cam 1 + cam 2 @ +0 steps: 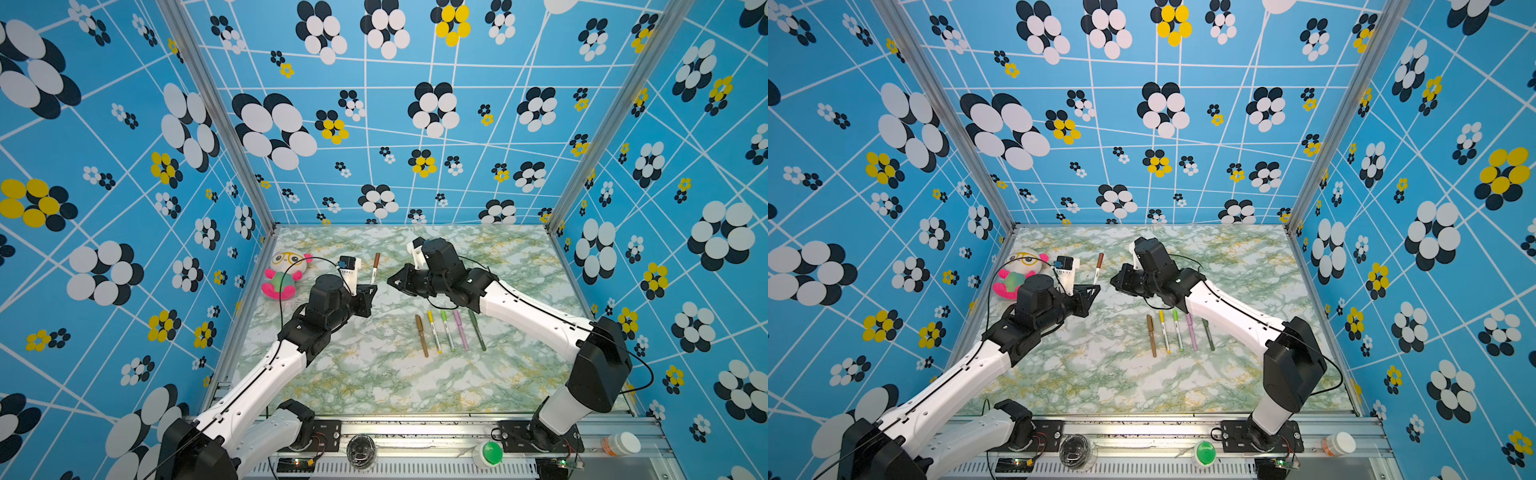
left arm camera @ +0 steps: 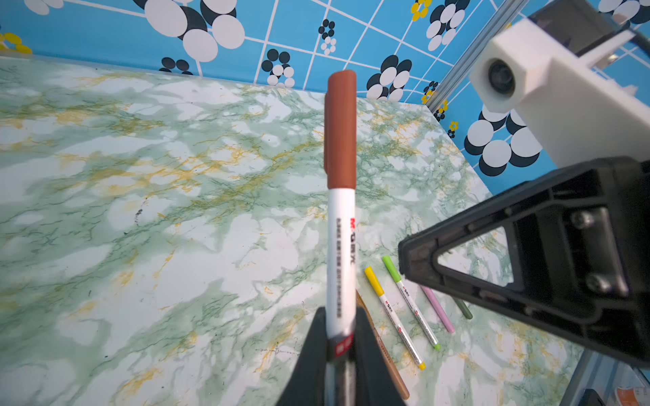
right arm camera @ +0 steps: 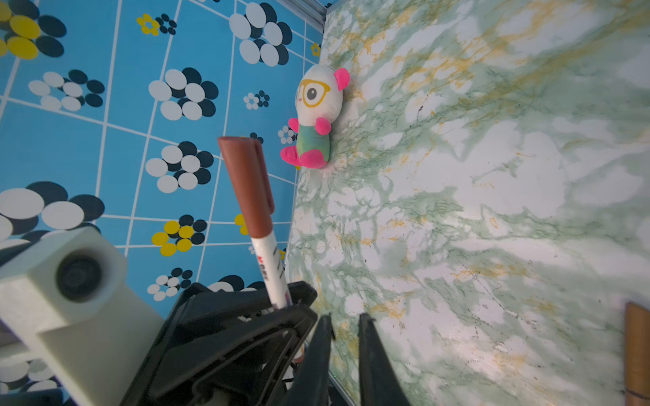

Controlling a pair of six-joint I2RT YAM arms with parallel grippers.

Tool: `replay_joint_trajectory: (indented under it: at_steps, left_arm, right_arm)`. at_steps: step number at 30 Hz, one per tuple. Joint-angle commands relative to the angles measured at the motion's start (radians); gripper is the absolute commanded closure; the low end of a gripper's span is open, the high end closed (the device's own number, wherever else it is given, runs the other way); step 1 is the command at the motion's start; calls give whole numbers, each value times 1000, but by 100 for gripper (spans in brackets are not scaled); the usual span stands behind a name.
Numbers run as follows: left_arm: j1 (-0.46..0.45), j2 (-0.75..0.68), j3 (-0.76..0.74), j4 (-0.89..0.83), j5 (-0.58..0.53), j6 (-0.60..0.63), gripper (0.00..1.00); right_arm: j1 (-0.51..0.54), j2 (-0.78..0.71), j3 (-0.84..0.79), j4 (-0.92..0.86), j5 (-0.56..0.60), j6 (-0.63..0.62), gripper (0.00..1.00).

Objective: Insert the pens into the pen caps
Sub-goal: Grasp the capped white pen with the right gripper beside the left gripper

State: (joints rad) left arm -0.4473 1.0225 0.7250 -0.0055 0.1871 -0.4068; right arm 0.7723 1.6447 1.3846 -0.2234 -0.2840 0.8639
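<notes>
My L gripper [image 2: 340,316] pinches white pen [image 2: 340,246] near its tail, brown cap [image 2: 341,130] on far end. R gripper [image 3: 345,318] just beside, jaws slightly apart, empty. Five other pens [image 1: 448,332] in row on table [image 1: 374,374].

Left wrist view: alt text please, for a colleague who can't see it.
The left gripper clamps one end of a white-barrelled pen, its brown cap fitted on the far end. Five more pens lie in a row on the marbled table, and the right gripper hangs close by.
</notes>
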Motion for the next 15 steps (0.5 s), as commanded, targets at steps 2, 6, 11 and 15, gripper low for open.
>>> replay_joint_trajectory:
  at_steps: [2, 6, 11, 15]
  left_arm:
    - [-3, -4, -7, 32, 30, -72, 100]
    - [-5, -1, -3, 27, 65, -101, 100]
    - [-18, 6, 3, 20, 119, -119, 100]
    - [-28, 2, 5, 19, 142, -126, 100]
  right_arm:
    - [-6, -70, -20, -2, -28, -71, 64]
    - [-7, -104, -60, 49, -40, -97, 59]
    - [-4, -88, -41, 93, -71, -103, 59]
    - [1, -42, 1, 97, -78, -106, 58]
